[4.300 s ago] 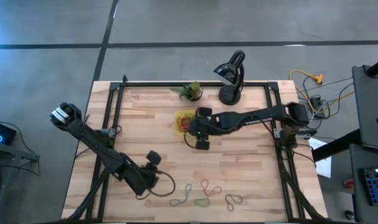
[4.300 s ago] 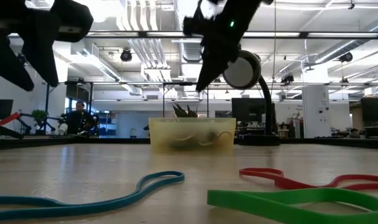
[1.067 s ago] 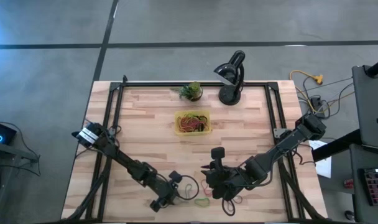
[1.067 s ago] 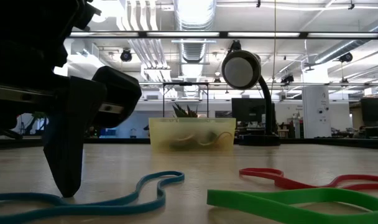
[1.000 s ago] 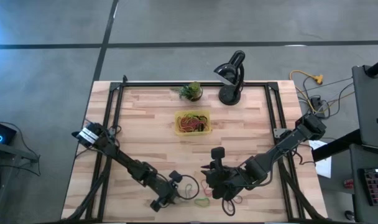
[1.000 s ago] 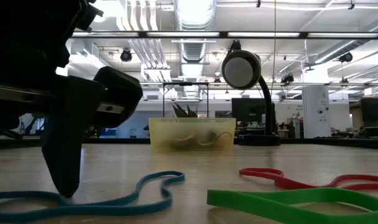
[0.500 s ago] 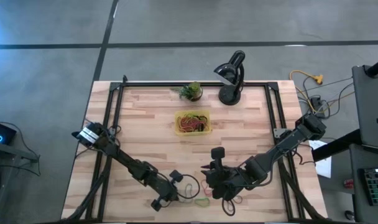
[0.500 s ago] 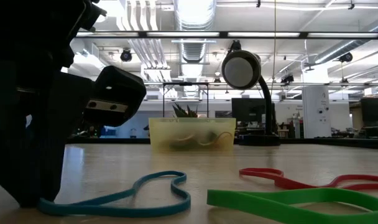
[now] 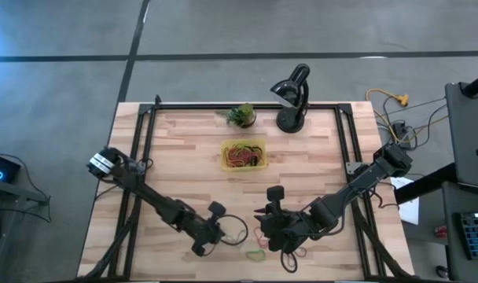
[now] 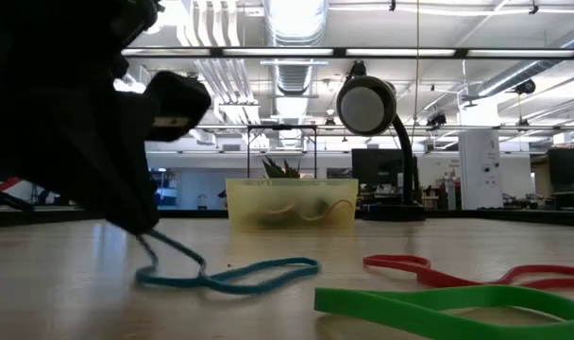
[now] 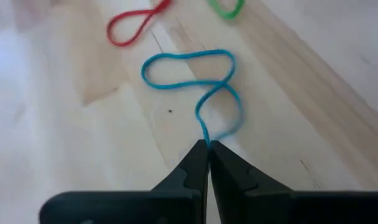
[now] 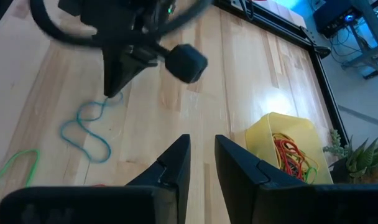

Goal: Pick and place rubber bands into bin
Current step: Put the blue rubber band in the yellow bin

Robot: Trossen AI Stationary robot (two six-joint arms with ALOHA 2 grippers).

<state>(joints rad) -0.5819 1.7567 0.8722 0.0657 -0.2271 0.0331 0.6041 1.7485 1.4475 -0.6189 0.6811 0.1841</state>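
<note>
In the low view the thick green rubber band and the thin red rubber band both run out past the picture's right edge. The dark left gripper there is only a black shape, cut off at the top and left. In the high view the loops inside the small translucent-yellow plastic bin are too small and tangled to count.
</note>
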